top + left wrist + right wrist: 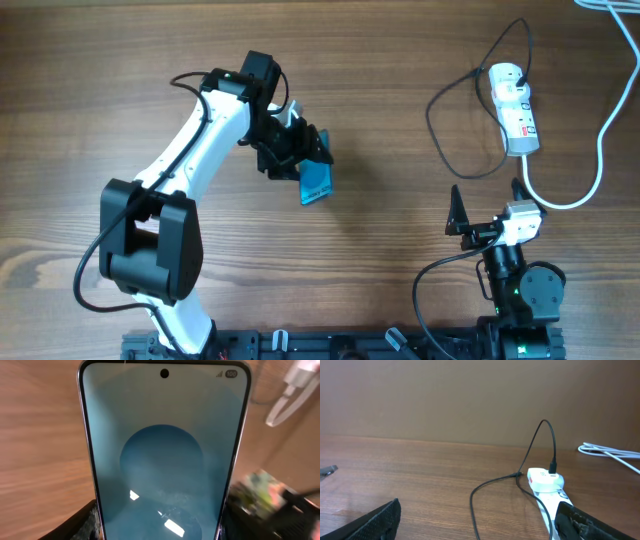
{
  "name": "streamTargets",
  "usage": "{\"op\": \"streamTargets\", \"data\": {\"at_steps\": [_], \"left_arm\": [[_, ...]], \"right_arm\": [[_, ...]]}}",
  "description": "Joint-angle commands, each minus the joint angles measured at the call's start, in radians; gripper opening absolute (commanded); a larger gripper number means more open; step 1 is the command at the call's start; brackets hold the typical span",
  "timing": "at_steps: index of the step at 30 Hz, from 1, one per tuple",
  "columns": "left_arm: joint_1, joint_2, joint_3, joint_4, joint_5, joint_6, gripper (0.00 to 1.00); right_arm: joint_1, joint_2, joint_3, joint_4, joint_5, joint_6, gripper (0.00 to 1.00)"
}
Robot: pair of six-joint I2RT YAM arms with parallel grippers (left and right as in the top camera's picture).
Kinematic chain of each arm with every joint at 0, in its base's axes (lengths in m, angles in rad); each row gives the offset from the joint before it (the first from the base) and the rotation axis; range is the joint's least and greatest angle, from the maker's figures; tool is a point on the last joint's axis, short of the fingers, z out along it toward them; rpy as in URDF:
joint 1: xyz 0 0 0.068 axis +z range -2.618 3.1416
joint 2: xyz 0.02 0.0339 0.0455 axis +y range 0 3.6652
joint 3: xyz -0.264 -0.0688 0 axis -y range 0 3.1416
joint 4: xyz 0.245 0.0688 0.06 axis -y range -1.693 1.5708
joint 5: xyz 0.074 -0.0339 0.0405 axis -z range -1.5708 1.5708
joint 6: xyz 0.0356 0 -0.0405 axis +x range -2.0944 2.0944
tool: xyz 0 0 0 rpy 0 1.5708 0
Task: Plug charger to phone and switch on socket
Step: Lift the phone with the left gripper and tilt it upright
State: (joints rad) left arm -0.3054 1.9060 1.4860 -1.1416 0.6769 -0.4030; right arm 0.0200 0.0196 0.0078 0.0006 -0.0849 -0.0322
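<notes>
Phone (315,183) between left fingers (84,524) (snug grip)

The left gripper (298,152) is clamping the phone (316,185) mid-table; the charger (437,135) is looping beside the socket (515,112).

One phone (315,181), one charger (431,118), one socket (516,110)

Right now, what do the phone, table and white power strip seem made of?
The phone has a glossy glass front with reflections and a metal-looking rim. The table shows matte brown wood grain, perhaps laminate. The power strip looks smooth white plastic.
</notes>
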Motion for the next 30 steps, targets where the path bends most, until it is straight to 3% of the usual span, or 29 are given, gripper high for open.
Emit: {"op": "streamTargets", "data": {"at_steps": [1,11,19,30], "left_arm": [[0.001,0.0,0.024,-0.037,0.224,-0.01,0.41],[0.001,0.0,0.024,-0.113,0.496,-0.032,0.4],[0.001,0.0,0.024,-0.206,0.531,-0.032,0.4],[0.0,0.0,0.024,-0.175,0.508,-0.05,0.39]], "right_arm": [[-0.003,-0.003,-0.003,0.002,0.01,-0.018,1.0],[-0.003,-0.003,-0.003,0.002,0.01,-0.018,1.0],[-0.003,-0.003,-0.003,0.002,0.01,-0.018,1.0],[-0.003,-0.003,-0.003,0.002,0.01,-0.018,1.0]]}}
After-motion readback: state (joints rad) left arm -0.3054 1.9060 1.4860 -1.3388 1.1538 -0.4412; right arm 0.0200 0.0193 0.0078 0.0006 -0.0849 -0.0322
